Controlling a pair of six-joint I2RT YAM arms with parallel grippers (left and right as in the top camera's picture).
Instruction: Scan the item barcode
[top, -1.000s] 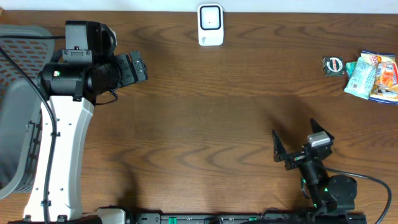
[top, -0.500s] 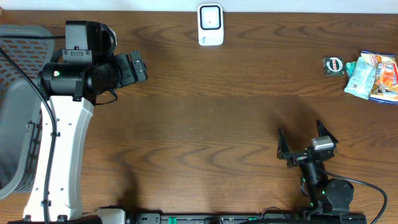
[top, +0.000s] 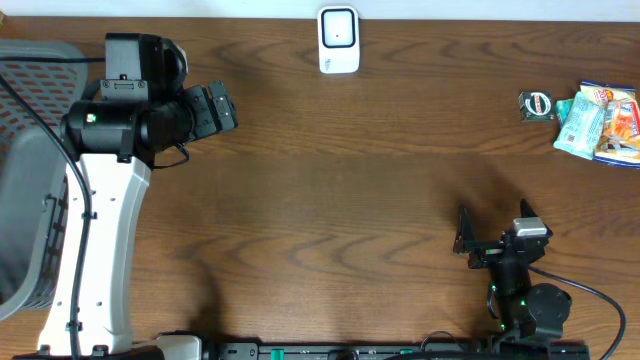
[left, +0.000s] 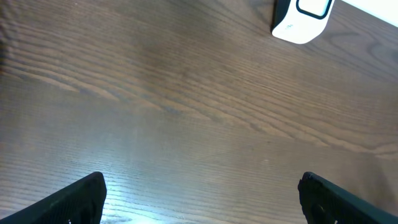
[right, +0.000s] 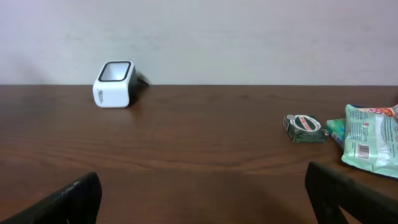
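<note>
Both spread, holding nothing: left gripper (top: 215, 108) up near the scanner (top: 338, 40), right gripper (top: 493, 235) by the bench (top: 350, 200) front edge. Snack packets (top: 600, 125) lie far right; probably light, crinkly, slippery. Pinch a sealed edge.

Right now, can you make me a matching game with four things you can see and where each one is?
Things:
1. white scanner
2. grey basket
3. snack packets
4. small square box

Places, seen from overhead:
A. at the left edge
B. just left of the snack packets
C. middle of the table's far edge
D. far right side

Pairs: 1-C, 2-A, 3-D, 4-B.
</note>
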